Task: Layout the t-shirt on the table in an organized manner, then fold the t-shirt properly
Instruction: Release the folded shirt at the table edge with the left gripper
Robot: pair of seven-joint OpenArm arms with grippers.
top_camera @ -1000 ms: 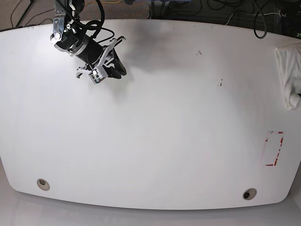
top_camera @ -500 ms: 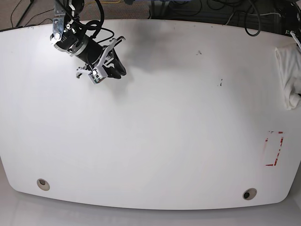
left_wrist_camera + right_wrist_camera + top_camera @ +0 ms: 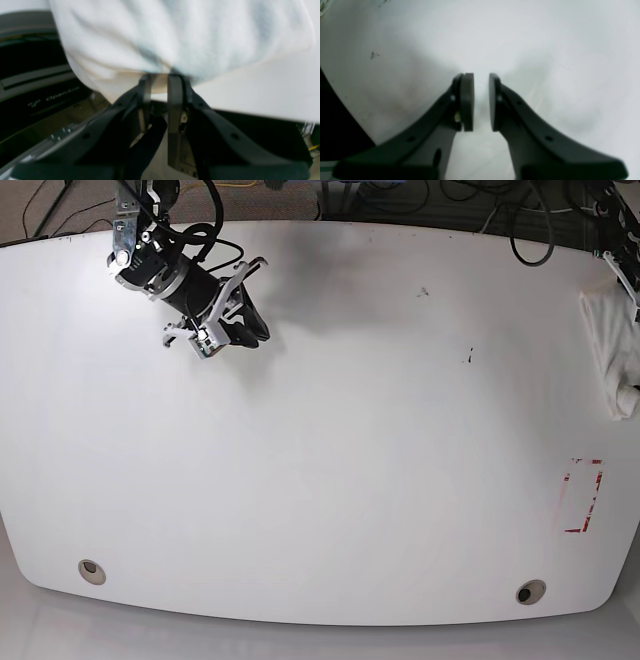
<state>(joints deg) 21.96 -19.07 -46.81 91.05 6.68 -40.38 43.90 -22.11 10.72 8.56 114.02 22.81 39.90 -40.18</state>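
Observation:
The white t-shirt lies bunched at the far right edge of the white table, partly cut off by the frame. In the left wrist view my left gripper is shut on a fold of the t-shirt, where the cloth hangs over the table's edge. Its print is hidden. Only part of the left arm shows at the base view's top right. My right gripper hovers over the table's far left. Its jaws are nearly closed and hold nothing, with bare table below.
A red-and-white tape mark is near the right side. Two round grommet holes sit near the front edge. Cables and dark equipment lie beyond the far edge. A dark frame marked OpenArm is below the table edge.
The left arm has come into the base view at the top right, and the t-shirt's bunch has shifted slightly. The right arm has not moved.

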